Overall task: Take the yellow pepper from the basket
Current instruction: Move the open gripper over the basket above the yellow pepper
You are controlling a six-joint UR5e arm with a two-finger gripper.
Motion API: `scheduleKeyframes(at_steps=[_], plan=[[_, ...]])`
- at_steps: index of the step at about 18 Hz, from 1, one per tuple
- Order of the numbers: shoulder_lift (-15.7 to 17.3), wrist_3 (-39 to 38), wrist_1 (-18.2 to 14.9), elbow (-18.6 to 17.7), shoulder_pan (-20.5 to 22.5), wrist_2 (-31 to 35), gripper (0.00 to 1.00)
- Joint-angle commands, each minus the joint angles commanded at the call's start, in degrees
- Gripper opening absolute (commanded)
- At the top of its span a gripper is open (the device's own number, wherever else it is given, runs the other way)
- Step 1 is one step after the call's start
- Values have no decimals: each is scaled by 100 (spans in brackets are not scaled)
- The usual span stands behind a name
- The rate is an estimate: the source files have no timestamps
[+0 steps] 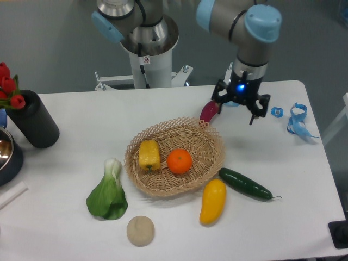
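Currently the end effector (235, 110) is held open and empty beyond the basket (209, 163); the orange (179, 161) near the yellow pepper (149, 155) could be struck.

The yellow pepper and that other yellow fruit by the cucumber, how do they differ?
The yellow pepper is short, blocky and ridged; the yellow fruit is longer, smooth and curved. The pepper lies inside the basket beside the orange; the fruit lies on the table outside it. Both are yellow, and neither is held.

Yellow pepper (149, 155), orange fruit (179, 161), tan open-weave basket (212, 142), dark green cucumber (245, 184)
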Motion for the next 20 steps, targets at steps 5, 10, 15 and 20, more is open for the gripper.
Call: scheduleKeyframes(at_steps=[5, 10, 15, 20], plan=[[0, -776, -79, -61, -738, 62, 100], [27, -1099, -114, -211, -1143, 35, 100], [-263, -2463, -105, -176, -1653, -9, 100], [-746, -3508, -26, -9, -1864, 18, 100]])
